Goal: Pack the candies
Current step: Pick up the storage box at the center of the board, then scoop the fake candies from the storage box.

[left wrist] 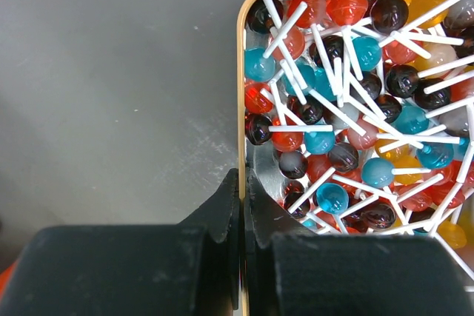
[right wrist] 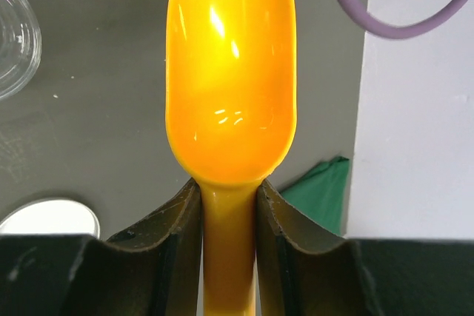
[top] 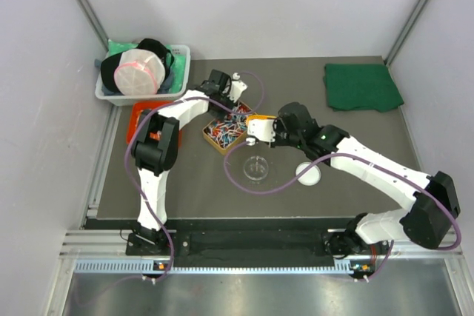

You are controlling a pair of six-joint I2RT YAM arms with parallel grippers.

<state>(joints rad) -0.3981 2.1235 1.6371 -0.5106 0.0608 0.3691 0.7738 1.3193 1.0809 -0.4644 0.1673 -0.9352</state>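
The candies (left wrist: 348, 109) are small lollipops with white sticks, in red, blue, dark and orange, heaped in a tan-rimmed tin (left wrist: 241, 94). In the top view this tin (top: 209, 138) lies at the table's middle, with the candies (top: 224, 129) filling it. My left gripper (left wrist: 242, 190) is shut on the tin's side wall, one finger outside and one inside. My right gripper (right wrist: 228, 197) is shut on the handle of the orange scoop (right wrist: 231, 72), whose bowl shows no candy. The scoop (top: 259, 122) hovers just right of the tin, to the left of the right gripper (top: 269, 128).
A clear round container (top: 256, 169) stands in front of the tin, its white lid (top: 309, 173) to the right. A green cloth (top: 361, 85) lies at the back right. A grey bin (top: 185, 57) of objects and a red tray (top: 137, 118) sit at the back left.
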